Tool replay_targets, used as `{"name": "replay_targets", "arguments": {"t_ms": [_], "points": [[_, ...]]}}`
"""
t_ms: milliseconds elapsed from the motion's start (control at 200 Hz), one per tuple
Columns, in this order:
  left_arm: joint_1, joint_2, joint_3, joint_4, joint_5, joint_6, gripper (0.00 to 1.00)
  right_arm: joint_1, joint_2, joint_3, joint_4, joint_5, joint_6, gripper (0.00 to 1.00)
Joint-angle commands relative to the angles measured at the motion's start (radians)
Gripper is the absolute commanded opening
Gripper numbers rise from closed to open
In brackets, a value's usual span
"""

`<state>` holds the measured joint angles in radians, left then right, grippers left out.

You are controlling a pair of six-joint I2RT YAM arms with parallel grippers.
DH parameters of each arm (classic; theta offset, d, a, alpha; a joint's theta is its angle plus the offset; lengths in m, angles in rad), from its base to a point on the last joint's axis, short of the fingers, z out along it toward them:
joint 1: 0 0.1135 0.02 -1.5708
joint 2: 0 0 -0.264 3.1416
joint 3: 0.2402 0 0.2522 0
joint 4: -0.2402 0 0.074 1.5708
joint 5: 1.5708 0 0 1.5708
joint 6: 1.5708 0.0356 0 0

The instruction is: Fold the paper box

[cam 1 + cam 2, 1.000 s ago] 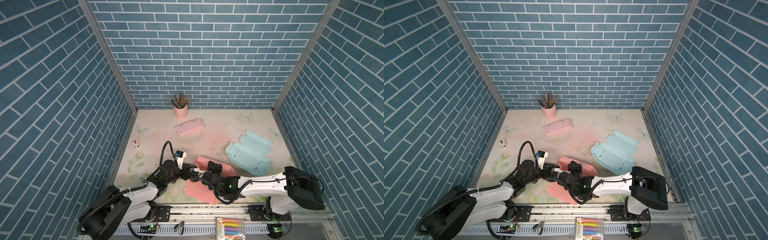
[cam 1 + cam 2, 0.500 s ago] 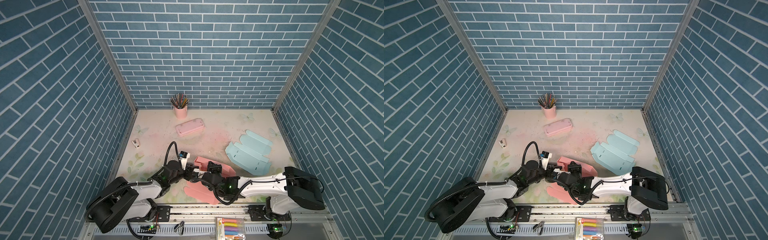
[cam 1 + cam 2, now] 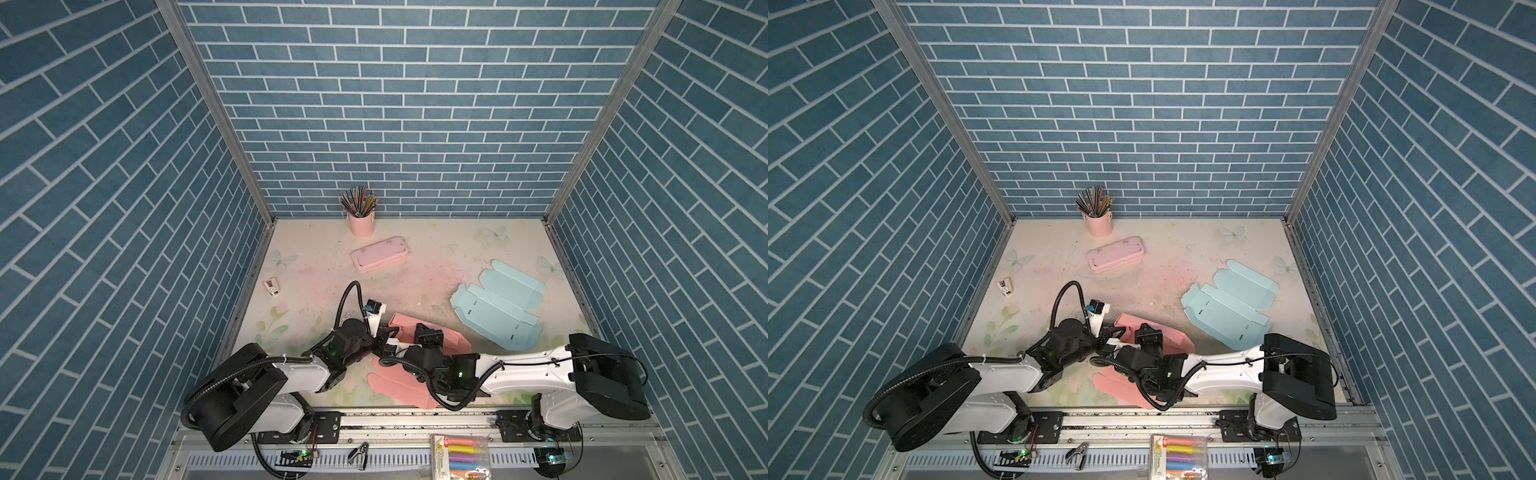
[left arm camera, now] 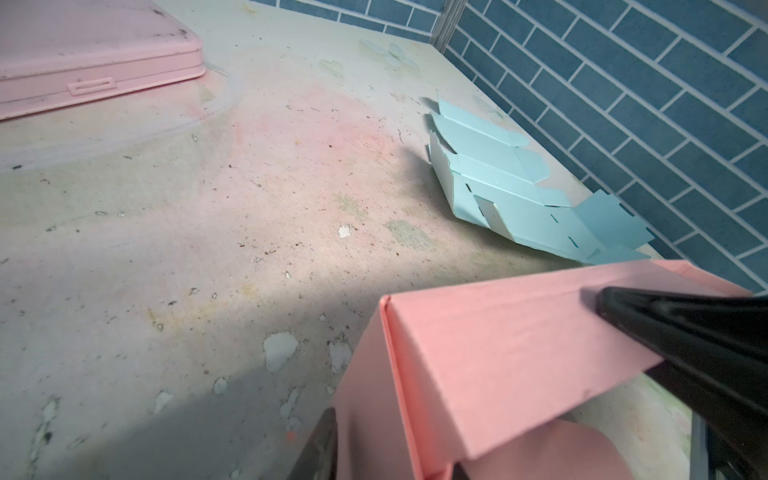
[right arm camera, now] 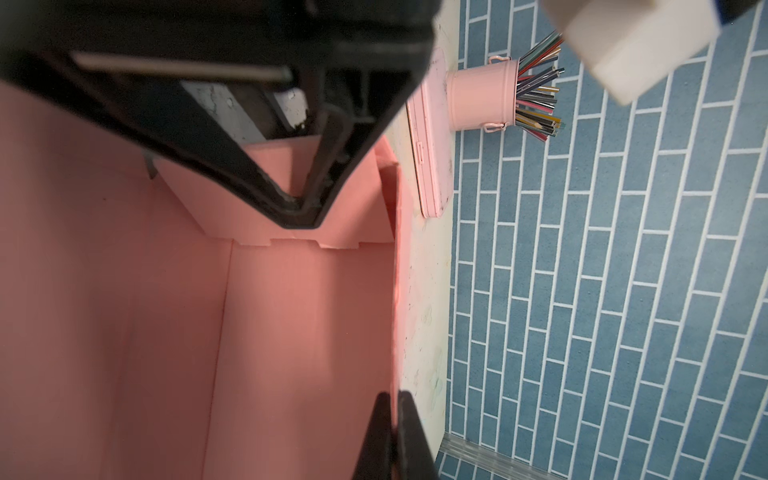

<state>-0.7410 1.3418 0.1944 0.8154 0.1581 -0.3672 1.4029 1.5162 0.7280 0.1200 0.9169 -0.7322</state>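
Note:
The pink paper box [image 3: 453, 338] [image 3: 1177, 338] stands half folded near the front middle, its lid flaps [image 3: 399, 382] lying flat toward the front edge. My right gripper [image 3: 428, 332] [image 5: 395, 405] is shut on the top edge of the box's far long wall. My left gripper [image 3: 384, 334] [image 4: 388, 461] straddles the box's left end wall, one finger outside against it, the other behind the folded-in flap. Whether these jaws press the wall is hidden. In the right wrist view the box's inside [image 5: 291, 332] shows, with the left gripper's black fingers [image 5: 257, 178] over the end flap.
An unfolded light blue box [image 3: 496, 307] lies flat at the right. A closed pink case [image 3: 380, 259] and a pink cup of pencils [image 3: 361, 220] stand at the back. A small white sharpener [image 3: 272, 286] sits by the left wall. Brick walls enclose three sides.
My left gripper has moved right onto the box's end wall, and its jaws have narrowed round it. The right gripper has kept its grip and place.

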Motion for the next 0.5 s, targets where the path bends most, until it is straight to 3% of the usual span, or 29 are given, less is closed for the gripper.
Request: {"name": "replay_targets", "arguments": {"t_ms": [0, 125, 495], "points": [[-0.022, 0.010, 0.022, 0.028, -0.097, 0.036, 0.25, 0.013, -0.010, -0.018, -0.027, -0.035, 0.005, 0.00], [-0.040, 0.016, 0.032, 0.018, -0.132, 0.051, 0.19, 0.013, -0.018, -0.018, -0.018, -0.037, 0.012, 0.02], [-0.058, 0.017, 0.036, 0.011, -0.172, 0.069, 0.12, 0.027, -0.129, -0.016, -0.047, -0.106, 0.142, 0.35]]}}
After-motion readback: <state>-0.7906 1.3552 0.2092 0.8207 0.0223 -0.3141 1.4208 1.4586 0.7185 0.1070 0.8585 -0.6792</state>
